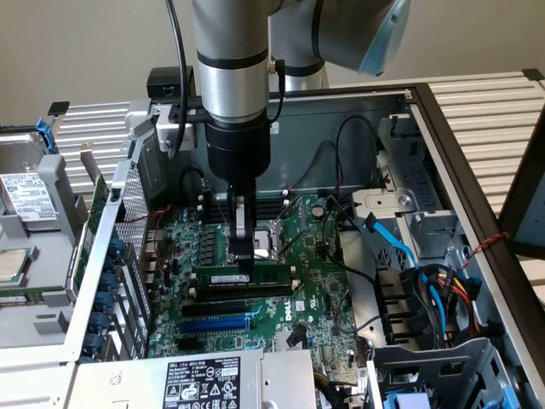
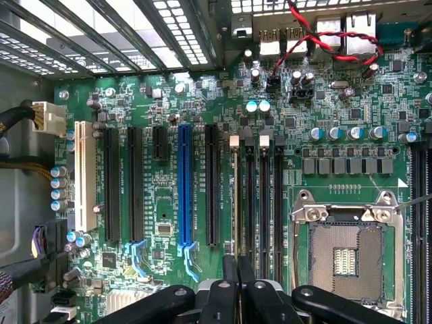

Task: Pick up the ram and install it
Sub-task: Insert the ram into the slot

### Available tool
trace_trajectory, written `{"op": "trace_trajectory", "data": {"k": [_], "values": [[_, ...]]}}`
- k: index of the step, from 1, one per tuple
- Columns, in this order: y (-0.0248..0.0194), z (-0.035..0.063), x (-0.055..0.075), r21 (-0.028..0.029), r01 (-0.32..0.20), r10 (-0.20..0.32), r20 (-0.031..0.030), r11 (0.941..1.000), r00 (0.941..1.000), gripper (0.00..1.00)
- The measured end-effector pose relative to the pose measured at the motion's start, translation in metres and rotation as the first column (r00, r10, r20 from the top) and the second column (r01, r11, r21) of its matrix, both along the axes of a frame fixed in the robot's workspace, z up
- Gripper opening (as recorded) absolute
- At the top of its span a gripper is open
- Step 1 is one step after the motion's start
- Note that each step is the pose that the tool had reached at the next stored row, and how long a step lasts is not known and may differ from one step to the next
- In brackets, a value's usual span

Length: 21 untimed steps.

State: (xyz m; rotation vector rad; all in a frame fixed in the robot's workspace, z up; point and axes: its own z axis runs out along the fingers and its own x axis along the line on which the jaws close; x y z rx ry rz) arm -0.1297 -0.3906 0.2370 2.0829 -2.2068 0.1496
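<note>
While the gripper (image 1: 246,264) hangs upright over the motherboard (image 1: 317,256), its nearly closed fingers appear to pinch the top edge of the ram (image 1: 260,279). The ram stands on edge directly beneath, its long axis parallel to the black slots (image 1: 221,305). Whether its lower edge is seated is hard to tell.

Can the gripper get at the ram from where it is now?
Likely yes: the gripper is right on the ram, its fingers closed over the stick's top edge, with nothing in between.
</note>
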Motion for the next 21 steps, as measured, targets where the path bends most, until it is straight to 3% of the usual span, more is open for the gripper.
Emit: {"op": "trace_trajectory", "data": {"k": [15, 16, 18, 21], "values": [[0.0001, -0.0001, 0.0, -0.001, 0.001, -0.001, 0.0002, 1.0, 1.0, 0.12], [0.0001, -0.0001, -0.0001, -0.0019, 0.002, -0.002, 0.002, 1.0, 1.0, 0.12], [0.0002, -0.0001, 0.0, -0.0062, 0.002, -0.002, 0.0147, 1.0, 0.9999, 0.12], [0.0002, -0.0002, 0.0, -0.0079, 0.001, -0.001, 0.0163, 1.0, 0.9999, 0.12]]}}
